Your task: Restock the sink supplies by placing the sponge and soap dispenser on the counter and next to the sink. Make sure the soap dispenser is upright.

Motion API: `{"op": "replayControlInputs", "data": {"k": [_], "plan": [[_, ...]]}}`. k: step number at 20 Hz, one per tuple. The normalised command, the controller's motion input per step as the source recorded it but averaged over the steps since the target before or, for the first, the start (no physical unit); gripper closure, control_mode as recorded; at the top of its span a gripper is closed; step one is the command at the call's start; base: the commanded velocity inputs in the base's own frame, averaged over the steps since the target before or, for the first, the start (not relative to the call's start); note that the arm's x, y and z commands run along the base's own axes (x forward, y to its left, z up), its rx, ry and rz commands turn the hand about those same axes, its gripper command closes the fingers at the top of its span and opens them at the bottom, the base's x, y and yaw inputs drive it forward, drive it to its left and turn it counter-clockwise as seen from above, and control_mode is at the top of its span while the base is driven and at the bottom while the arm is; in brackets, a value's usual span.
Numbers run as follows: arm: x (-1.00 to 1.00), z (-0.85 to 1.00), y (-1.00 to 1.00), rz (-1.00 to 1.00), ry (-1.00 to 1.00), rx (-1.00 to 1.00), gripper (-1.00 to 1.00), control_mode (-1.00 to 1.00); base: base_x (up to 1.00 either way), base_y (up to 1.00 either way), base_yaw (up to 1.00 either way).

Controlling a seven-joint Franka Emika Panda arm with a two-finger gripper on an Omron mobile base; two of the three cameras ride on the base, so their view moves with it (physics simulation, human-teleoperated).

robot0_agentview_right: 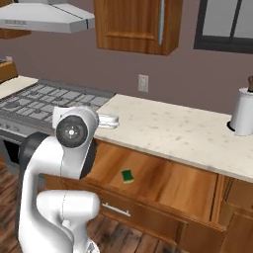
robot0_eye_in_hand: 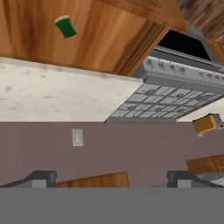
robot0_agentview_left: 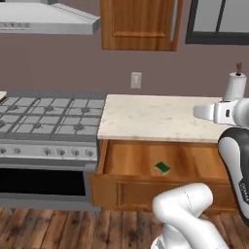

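Note:
The green sponge (robot0_agentview_left: 162, 168) (robot0_agentview_right: 127, 175) (robot0_eye_in_hand: 65, 26) lies flat on the floor of an open wooden drawer (robot0_agentview_left: 141, 158) (robot0_agentview_right: 163, 180) under the counter (robot0_agentview_left: 151, 116) (robot0_agentview_right: 173, 129) (robot0_eye_in_hand: 52, 96). My gripper (robot0_eye_in_hand: 111, 179) is open, its two dark fingertips (robot0_eye_in_hand: 41, 177) wide apart with nothing between them. It is raised above the counter's front edge, well clear of the sponge, and the hand view is rolled upside down, facing the wall. The soap dispenser and the sink are out of view.
A white paper-towel roll (robot0_agentview_left: 236, 86) (robot0_agentview_right: 243, 112) stands at the counter's right end. A gas stove (robot0_agentview_left: 48, 116) (robot0_agentview_right: 54, 96) (robot0_eye_in_hand: 175, 87) adjoins the counter on the left, under a range hood (robot0_agentview_left: 44, 19). An upper cabinet (robot0_agentview_left: 141, 24) hangs above. The open drawer juts out toward the base.

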Motion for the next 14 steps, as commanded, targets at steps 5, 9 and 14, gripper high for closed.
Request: {"op": "replayControlInputs", "data": {"k": [5,9,14], "plan": [[0.0,0.0,0.0,0.0,0.0,0.0,-1.0,1.0,0.62,0.14,-0.11],[0.12,-0.5,0.0,-0.06,0.29,-0.1,-1.0,-1.0,0.16,0.0,-0.06],[0.34,-1.0,0.0,-0.07,0.77,-0.35,-1.0,-1.0,0.0,0.0,0.0]]}}
